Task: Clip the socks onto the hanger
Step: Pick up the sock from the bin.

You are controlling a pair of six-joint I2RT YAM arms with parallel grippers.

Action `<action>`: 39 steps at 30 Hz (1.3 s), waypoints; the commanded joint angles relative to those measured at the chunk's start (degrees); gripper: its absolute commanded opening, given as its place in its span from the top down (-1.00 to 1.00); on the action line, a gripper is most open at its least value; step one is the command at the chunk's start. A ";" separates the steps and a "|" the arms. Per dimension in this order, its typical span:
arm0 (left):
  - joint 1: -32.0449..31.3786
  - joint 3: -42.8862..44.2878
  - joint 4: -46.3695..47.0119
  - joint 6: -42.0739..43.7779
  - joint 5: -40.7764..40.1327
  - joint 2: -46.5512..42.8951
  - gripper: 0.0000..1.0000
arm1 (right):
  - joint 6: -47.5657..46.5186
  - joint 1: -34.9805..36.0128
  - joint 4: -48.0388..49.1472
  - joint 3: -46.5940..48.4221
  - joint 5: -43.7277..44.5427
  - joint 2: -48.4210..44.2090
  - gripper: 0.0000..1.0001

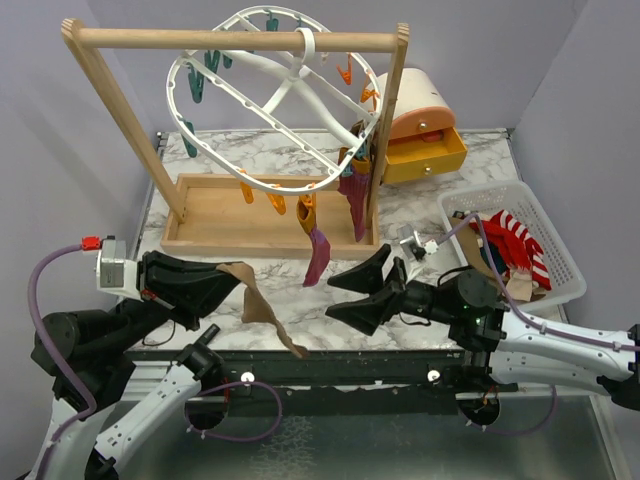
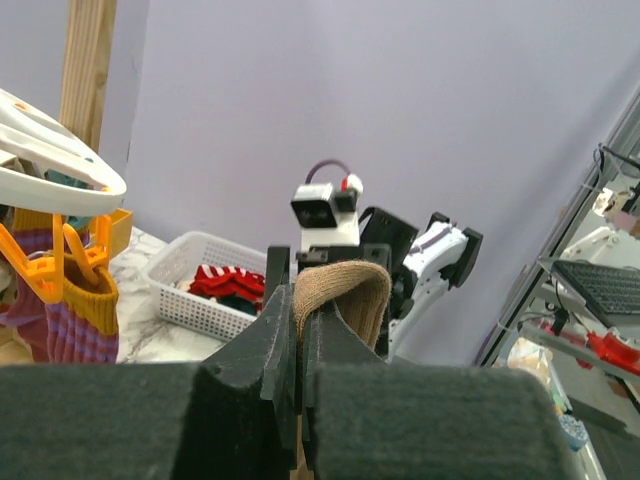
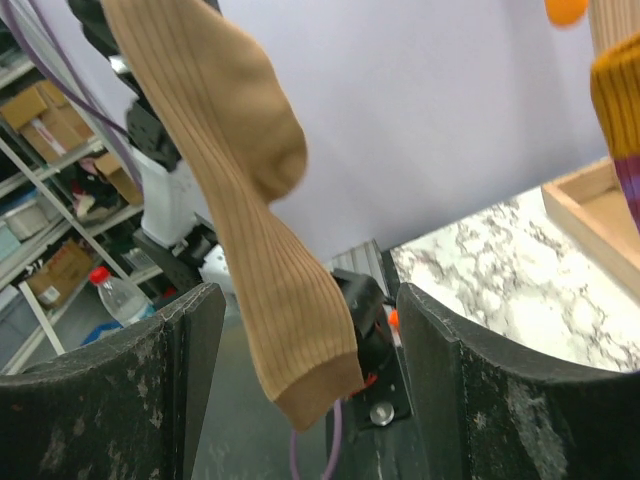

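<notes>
Bright, even light; soft shadows

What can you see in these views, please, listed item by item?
tan sock: one, tan, hanging from the left jaws.
hanger: one, white, hooked on the rack's bar.
clips: several, orange and teal, on the hanger.
hung socks: two or more, maroon, clipped at the hanger's near rim.
rack: one, wooden, centre.
basket: one, white, right, holding red striped socks.
drawer box: one, yellow, far right.
table: one, marble.
left jaws: black, shut on the tan sock.
right jaws: black, open, beside it.
</notes>
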 commanded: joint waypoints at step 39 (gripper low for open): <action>0.01 3.35 0.95 -2.65 -9.49 0.69 1.00 | -17.07 17.04 -3.39 11.42 18.14 19.91 -0.48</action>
